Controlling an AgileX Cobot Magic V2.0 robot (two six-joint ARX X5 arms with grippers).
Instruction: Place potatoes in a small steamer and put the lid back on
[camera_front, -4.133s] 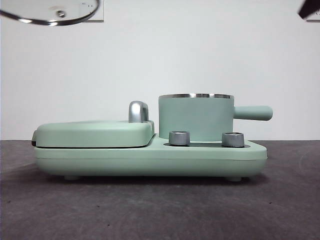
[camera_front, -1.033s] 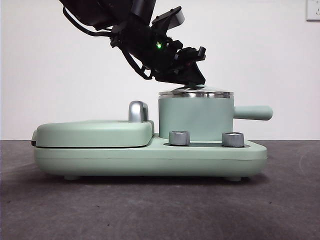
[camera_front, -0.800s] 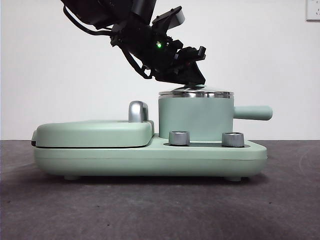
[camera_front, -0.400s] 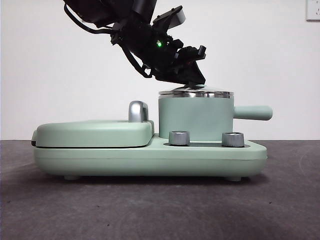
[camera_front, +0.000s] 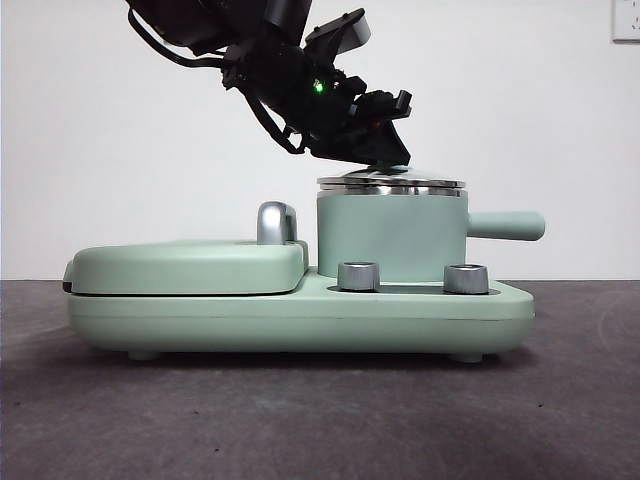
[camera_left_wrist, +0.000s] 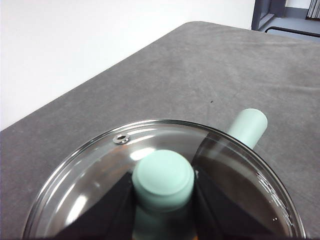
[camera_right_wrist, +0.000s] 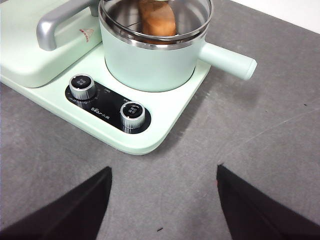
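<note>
- Biggest thing we see is the mint-green cooker base (camera_front: 300, 320), sitting on the dark grey table (camera_front: 320, 420). Its flat griddle cover (camera_front: 185, 265) with the chrome handle (camera_front: 276, 222) takes one end.
- At the base's other end stands the small steamer (camera_front: 392, 238), behind the two knobs (camera_right_wrist: 132, 113) along the front edge. Its straight side handle (camera_front: 508, 226) sticks out past that end.
- The lid (camera_front: 392, 183) is held just above the steamer's steel rim, and from the front it looks level.
- Through the glass in the right wrist view, we spot the potato (camera_right_wrist: 157, 17) inside the pot, orange-brown and only partly visible.
- The left gripper (camera_left_wrist: 163, 180) comes in from above, its black jaws sitting on either side of the lid's mint knob (camera_left_wrist: 163, 177), right against it; they're still gripping.
- The right gripper (camera_right_wrist: 164, 200) hangs well back over bare table in front of the cooker, jaws spread wide, holding nothing.
</note>
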